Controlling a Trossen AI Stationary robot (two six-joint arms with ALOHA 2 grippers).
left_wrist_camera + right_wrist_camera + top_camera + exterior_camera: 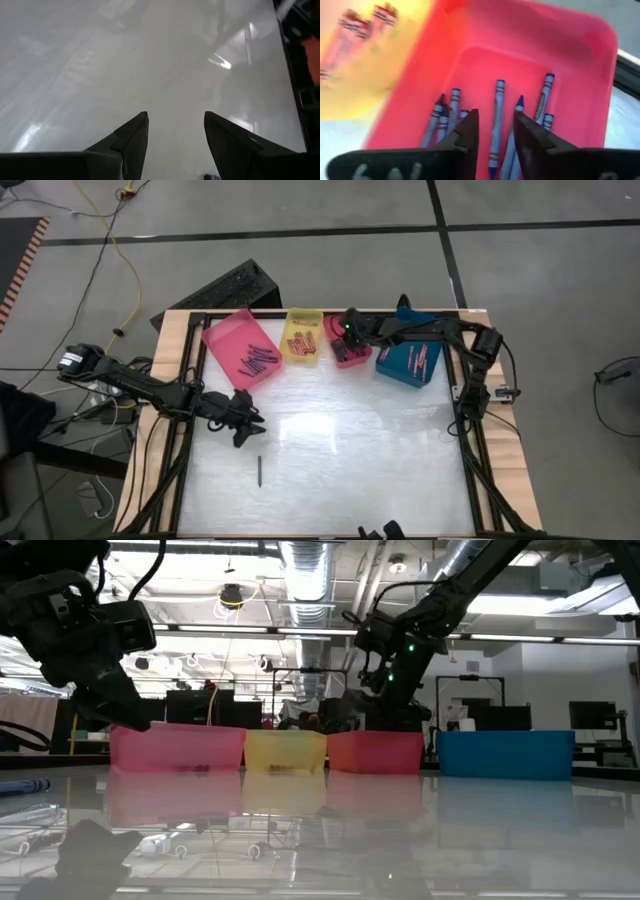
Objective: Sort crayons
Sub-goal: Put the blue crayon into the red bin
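Four trays stand in a row at the table's far edge: pink (240,346), yellow (302,337), red (346,350) and blue (410,360), each with crayons in it. My right gripper (495,116) hovers open over the red tray (580,75), fingers slanting down. Several blue-purple crayons (498,100) lie on that tray's floor, one of them below the gap between the fingers. One dark crayon (259,470) lies alone on the table near the front. My left gripper (175,132) stands open a little above the bare table left of centre (245,420), with nothing between its fingers.
In the right wrist view the yellow tray (380,65) beside the red one holds red-wrapped crayons (350,27). A black case (235,285) sits beyond the table's far left corner. The glossy tabletop (350,450) between the arms is bare apart from the lone crayon.
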